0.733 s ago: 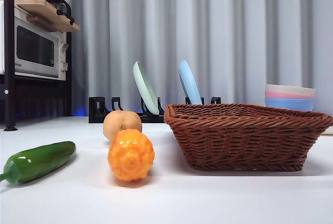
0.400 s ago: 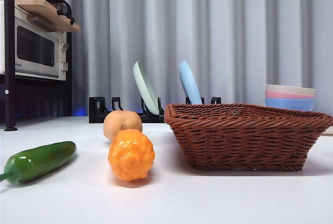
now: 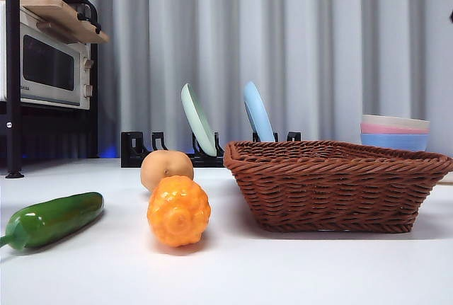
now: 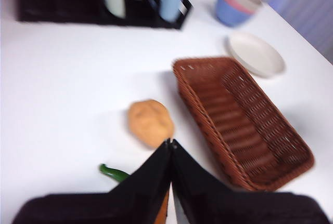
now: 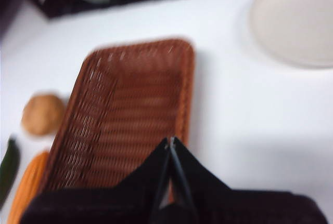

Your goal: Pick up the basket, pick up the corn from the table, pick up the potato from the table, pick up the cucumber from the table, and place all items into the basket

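The brown wicker basket (image 3: pixel 336 185) stands empty on the white table (image 3: pixel 283 269); it also shows in the left wrist view (image 4: pixel 244 120) and the right wrist view (image 5: pixel 130 109). The orange corn (image 3: pixel 178 210) lies left of it, with the tan potato (image 3: pixel 165 169) behind and the green cucumber (image 3: pixel 53 219) at far left. My left gripper (image 4: pixel 170 142) is shut and empty, high above the potato (image 4: pixel 151 122) and cucumber (image 4: pixel 114 172). My right gripper (image 5: pixel 170 140) is shut and empty, high above the basket. The corn (image 5: pixel 26 182) and potato (image 5: pixel 42 114) show beside it.
A black dish rack (image 3: pixel 170 151) with a green and a blue plate stands behind. Stacked bowls (image 3: pixel 394 132) are at back right, with a white plate (image 4: pixel 256 53) near them. A microwave (image 3: pixel 46 64) sits on a shelf at back left.
Nothing on the table has moved. A small dark tip has appeared at the right edge of the front view.
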Available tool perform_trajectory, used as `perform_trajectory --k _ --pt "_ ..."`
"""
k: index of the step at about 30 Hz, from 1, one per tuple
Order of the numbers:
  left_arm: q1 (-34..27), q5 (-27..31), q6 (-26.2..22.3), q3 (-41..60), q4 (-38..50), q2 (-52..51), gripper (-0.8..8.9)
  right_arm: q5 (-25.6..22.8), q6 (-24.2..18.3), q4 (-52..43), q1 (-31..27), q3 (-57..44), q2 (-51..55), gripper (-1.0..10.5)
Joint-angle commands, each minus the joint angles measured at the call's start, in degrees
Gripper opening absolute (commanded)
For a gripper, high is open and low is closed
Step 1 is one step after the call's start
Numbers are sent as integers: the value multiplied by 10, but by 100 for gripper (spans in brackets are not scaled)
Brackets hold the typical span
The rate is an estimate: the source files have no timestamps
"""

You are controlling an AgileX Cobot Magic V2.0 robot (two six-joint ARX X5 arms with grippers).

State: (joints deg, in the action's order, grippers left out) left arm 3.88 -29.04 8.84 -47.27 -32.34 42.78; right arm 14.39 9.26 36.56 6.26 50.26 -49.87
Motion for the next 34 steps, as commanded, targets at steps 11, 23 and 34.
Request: perform_trajectory --k 11,23,34 --pt "-1 -25 -11 -19 2 72 383 49 -54 -8 0 35 -142 319" --pt "-1 -25 -9 -19 7 72 382 52 -63 -31 0 123 -374 316" --pt "-1 -25 -9 -19 4 72 382 82 -61 -31 0 153 -488 -10"
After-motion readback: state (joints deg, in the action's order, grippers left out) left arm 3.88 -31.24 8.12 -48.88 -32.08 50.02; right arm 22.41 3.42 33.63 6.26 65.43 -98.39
